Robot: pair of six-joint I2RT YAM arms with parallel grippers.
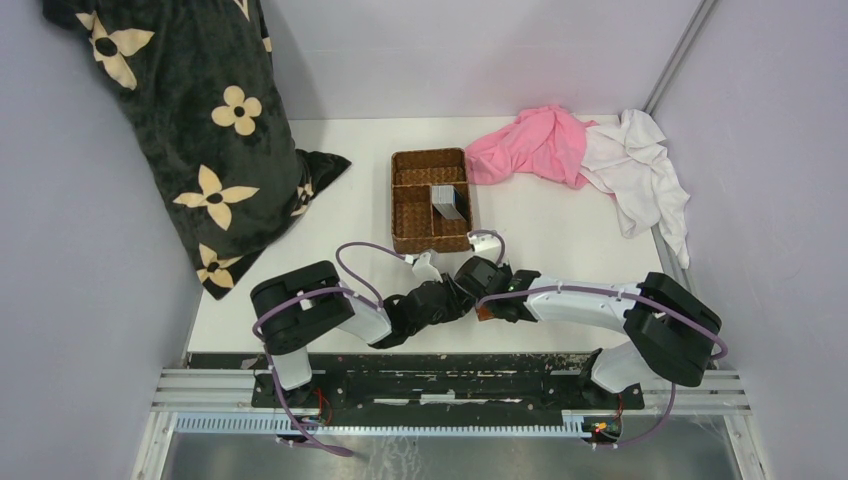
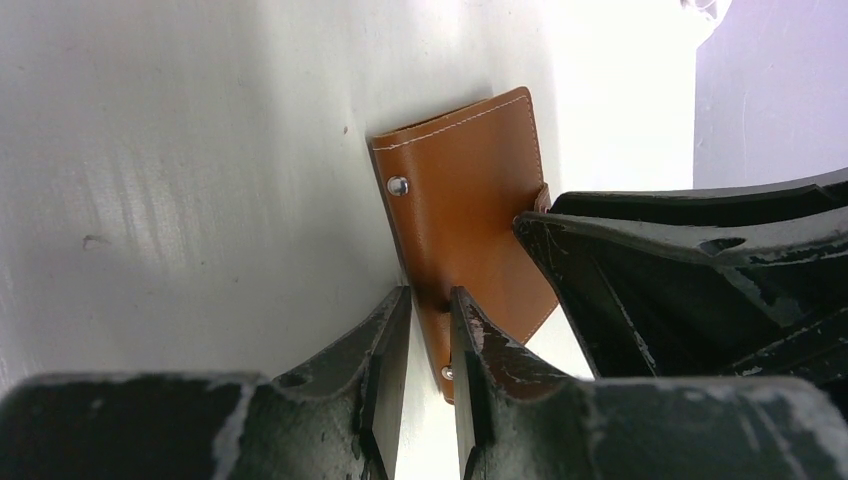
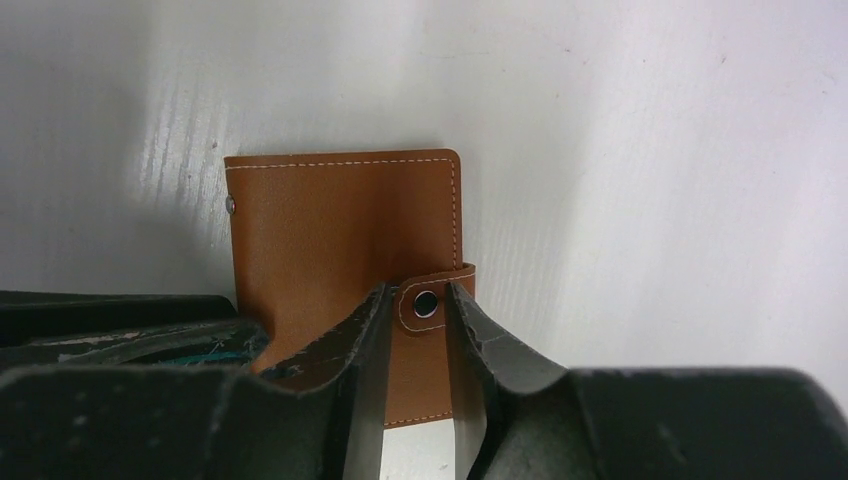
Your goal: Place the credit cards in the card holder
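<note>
While brown leather card holder lies shut at near centre | left gripper narrow, pinching its edge | right gripper narrow, nipping snap tab | step: unsnapping | next: peel tab free

The left arm and right arm are wearing white shells between bulky black joints, with purple cables looping along them. Their black fingers are showing scuffed, chipped paint with pale scratches.
</note>
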